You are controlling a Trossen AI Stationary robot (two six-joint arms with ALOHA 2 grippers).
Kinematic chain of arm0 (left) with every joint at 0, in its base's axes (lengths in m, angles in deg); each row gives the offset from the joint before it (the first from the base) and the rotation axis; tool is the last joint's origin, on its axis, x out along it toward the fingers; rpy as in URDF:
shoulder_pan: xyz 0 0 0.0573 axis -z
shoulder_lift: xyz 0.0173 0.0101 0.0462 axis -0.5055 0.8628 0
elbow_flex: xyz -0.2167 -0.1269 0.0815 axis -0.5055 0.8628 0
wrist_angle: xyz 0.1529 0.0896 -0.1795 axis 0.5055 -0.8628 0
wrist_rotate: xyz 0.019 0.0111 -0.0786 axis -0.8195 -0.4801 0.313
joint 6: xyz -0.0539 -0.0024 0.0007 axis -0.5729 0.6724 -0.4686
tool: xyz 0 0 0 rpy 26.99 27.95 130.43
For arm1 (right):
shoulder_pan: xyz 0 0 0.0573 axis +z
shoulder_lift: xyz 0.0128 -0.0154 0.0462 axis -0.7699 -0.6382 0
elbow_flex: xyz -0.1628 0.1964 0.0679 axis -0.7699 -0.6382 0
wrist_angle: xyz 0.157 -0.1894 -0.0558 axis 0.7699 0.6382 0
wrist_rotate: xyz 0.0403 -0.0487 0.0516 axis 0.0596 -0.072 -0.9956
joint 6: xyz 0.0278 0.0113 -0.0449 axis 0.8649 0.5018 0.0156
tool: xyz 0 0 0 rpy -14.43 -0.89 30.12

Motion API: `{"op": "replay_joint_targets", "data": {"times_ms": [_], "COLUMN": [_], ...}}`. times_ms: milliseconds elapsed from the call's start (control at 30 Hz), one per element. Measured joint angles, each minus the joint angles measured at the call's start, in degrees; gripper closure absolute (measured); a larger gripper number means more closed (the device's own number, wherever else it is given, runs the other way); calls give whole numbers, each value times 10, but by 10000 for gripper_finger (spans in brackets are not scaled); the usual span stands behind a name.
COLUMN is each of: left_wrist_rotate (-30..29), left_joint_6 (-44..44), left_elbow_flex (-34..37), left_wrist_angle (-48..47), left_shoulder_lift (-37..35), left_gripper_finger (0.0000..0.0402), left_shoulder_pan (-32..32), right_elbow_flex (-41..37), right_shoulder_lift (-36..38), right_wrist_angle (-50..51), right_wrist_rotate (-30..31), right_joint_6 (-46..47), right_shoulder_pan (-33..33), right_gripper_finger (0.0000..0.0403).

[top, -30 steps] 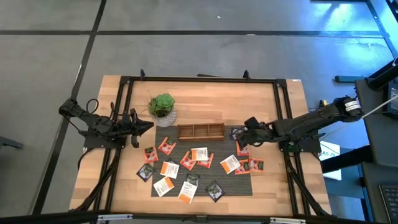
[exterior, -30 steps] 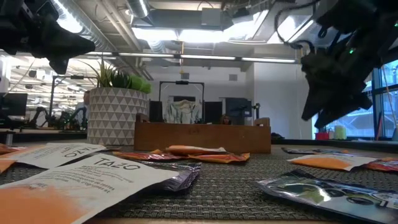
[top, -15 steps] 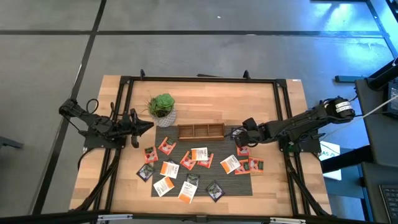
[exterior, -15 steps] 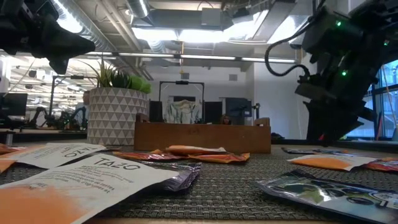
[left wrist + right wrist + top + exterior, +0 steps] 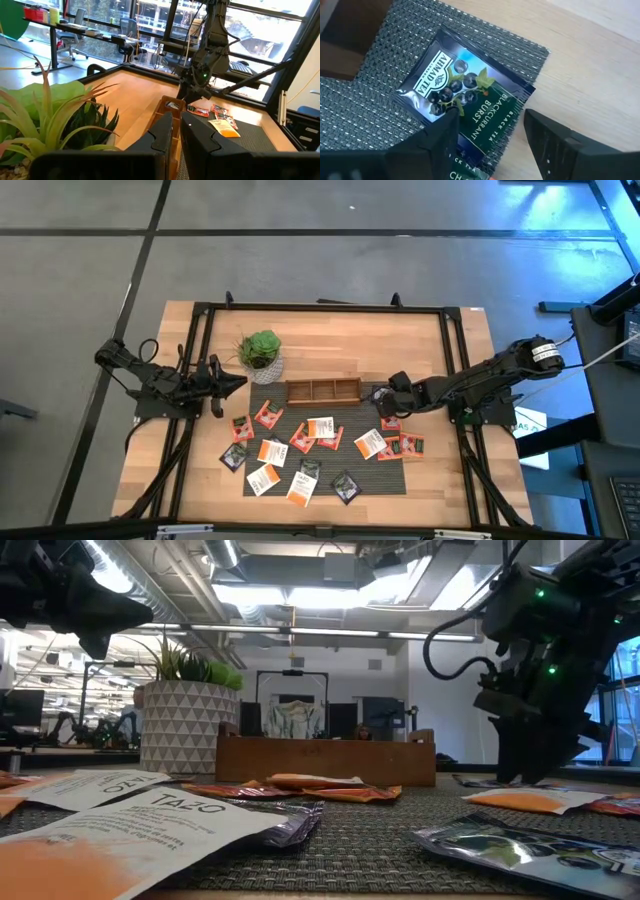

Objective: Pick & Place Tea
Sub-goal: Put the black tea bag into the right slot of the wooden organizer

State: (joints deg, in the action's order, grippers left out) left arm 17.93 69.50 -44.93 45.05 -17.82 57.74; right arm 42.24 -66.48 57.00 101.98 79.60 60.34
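Blackcurrant sachet (image 5: 465, 100) label, right-wrist only.

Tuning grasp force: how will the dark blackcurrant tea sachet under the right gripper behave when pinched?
The blackcurrant sachet looks thin, flat and glossy, so likely light, floppy, perhaps slippery. It lies flush on the woven mat, so the open right gripper may struggle to catch an edge, probably sliding it first.

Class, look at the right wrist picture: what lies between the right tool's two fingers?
The dark blackcurrant tea sachet lies on the woven mat, partly between the right tool's open fingers, seen in the right wrist view.
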Motion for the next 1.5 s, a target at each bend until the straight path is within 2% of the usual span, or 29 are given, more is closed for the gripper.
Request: {"op": "replay_joint_targets", "data": {"times_ms": [467, 900, 1133, 1500], "left_wrist_rotate": [0, 0, -1, -1], "left_joint_6": [0, 0, 0, 0], "left_elbow_flex": [0, 0, 0, 0], "left_wrist_angle": [0, 0, 0, 0], "left_shoulder_lift": [0, 0, 0, 0], "left_gripper_finger": [370, 370, 370, 370], "left_shoulder_pan": [0, 0, 0, 0], "right_elbow_flex": [0, 0, 1, 55], "right_shoulder_lift": [-1, -1, -1, 20], "right_wrist_angle": [17, 32, 43, 166], "right_wrist_rotate": [2, 1, 13, 34], "right_joint_6": [0, -3, -34, -65], "right_shoulder_pan": [0, 0, 0, 0], "right_gripper_finger": [295, 348, 394, 398]}}
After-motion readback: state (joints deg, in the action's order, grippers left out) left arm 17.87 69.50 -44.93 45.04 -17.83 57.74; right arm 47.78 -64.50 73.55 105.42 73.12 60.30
